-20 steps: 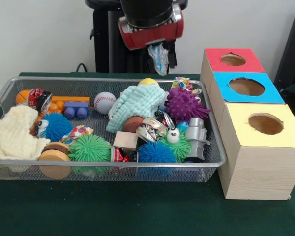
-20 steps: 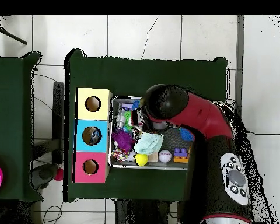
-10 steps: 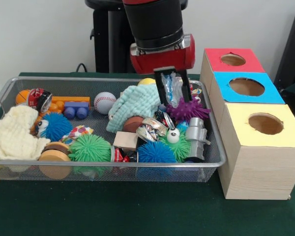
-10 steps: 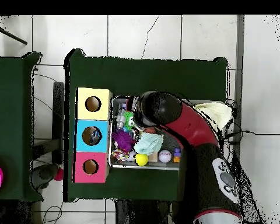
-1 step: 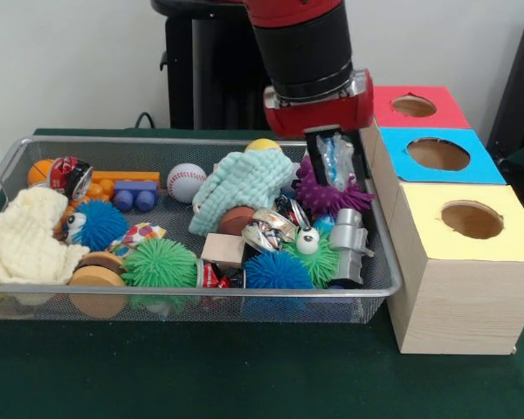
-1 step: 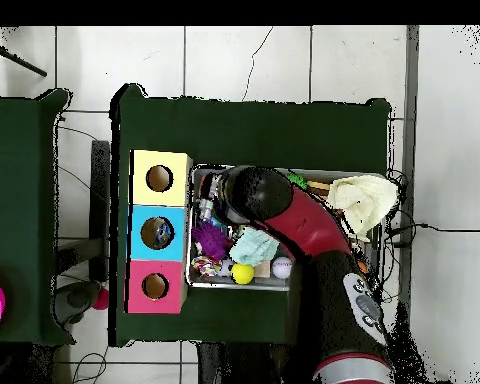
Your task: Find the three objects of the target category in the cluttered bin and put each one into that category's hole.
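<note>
Table [image 5: 244, 375]: a dark green cloth is covering it; a pale wall is standing behind, and white floor tiles [image 6: 224, 60] are showing around it from above.
Bin [image 5: 17, 157]: a wire mesh tray sitting beside three boxes with holes, red [image 5: 415, 106], blue [image 5: 438, 154] and yellow [image 5: 472, 220].
End effector [image 5: 335, 162]: hanging over the bin's box-side end, seemingly pinching a crinkled clear wrapper [image 5: 334, 157]; the purple spiky ball [image 5: 330, 194] is lying just below it.
Count: five spiky balls appear to be showing, two blue [image 5: 100, 223], two green [image 5: 160, 263], one purple; one baseball [image 5: 186, 182].
</note>
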